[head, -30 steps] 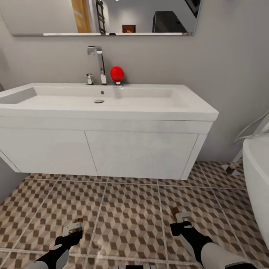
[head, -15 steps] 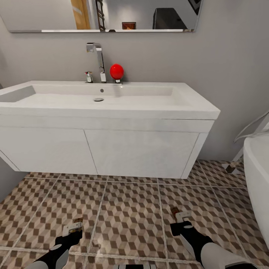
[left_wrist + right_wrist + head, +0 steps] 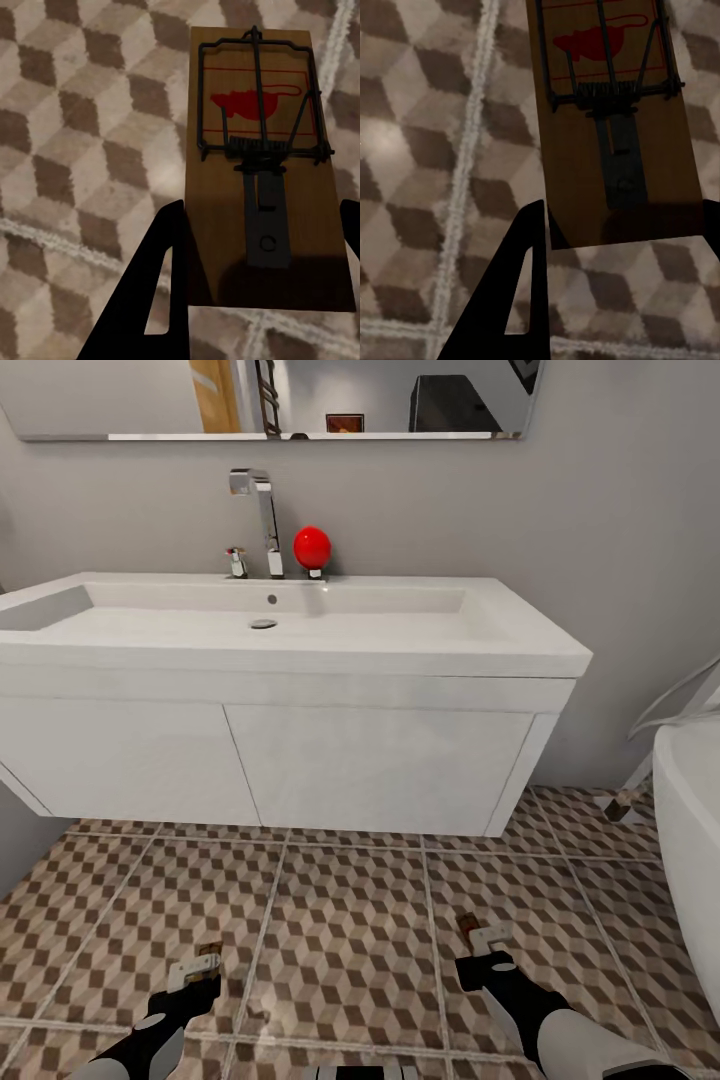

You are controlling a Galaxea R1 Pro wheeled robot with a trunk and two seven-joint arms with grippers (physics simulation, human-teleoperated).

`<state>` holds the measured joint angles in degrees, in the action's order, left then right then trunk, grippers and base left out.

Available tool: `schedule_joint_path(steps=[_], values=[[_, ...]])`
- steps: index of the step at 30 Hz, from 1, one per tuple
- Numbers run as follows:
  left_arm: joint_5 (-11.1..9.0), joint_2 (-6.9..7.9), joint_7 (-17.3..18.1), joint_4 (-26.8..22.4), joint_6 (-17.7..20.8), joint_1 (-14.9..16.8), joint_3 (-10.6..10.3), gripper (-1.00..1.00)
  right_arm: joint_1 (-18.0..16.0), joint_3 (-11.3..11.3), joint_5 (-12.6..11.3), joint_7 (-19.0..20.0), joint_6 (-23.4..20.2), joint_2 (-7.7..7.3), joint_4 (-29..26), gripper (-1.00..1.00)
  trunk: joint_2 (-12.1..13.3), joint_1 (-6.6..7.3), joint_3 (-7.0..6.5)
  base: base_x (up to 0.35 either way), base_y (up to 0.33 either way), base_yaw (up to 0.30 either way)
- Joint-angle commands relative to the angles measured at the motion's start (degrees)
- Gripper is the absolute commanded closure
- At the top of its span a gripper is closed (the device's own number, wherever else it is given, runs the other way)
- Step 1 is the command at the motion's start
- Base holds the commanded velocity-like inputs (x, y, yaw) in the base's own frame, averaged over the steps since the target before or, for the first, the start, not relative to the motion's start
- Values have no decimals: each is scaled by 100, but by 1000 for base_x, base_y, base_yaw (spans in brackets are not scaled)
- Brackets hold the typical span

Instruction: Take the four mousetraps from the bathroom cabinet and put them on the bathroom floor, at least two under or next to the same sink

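**Two traps held low before the sink**

While the robot faces the white sink (image 3: 290, 650), both arms hang low over the bathroom floor (image 3: 350, 950). At the left, the left gripper (image 3: 195, 972) pinches a mousetrap (image 3: 259, 165) by its near end; the left wrist view shows the brown board between the dark fingers (image 3: 154, 292), wire bar and red mouse print facing up. Above, a chrome tap (image 3: 262, 520) and a red ball (image 3: 312, 547) stand on the basin's back edge under a mirror (image 3: 270, 398). At the right, the right gripper (image 3: 480, 950) clamps a second mousetrap (image 3: 611, 120) likewise, over the cube-patterned tiles. A white bathtub (image 3: 690, 840) borders the far right.
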<state>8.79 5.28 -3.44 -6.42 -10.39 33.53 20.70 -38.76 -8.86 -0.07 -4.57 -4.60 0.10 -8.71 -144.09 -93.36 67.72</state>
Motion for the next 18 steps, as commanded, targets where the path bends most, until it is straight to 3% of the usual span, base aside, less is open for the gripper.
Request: schedule_joint_path(steps=[1,7,10,13,18], values=[[68,-1,-33,9,-26,5,30,100,0,-46,-10,-30,-42,-1,-12,100,-2,1,4,0,0,0],[70,-5,-38,-66,-33,5,24,100,0,-46,-21,-50,-16,-1,-13,100,-2,1,4,0,0,0],[66,-9,-22,-315,-2,5,18,100,0,-40,-29,-77,-5,-1,-10,100,-2,1,4,0,0,0],[106,-118,25,-738,269,5,-6,100,0,-38,-41,-92,-18,-1,-18,100,-2,1,4,0,0,0],[466,-283,47,-918,669,22,-23,100,0,-37,-54,-105,-37,9,-139,100,-2,1,4,0,0,0]])
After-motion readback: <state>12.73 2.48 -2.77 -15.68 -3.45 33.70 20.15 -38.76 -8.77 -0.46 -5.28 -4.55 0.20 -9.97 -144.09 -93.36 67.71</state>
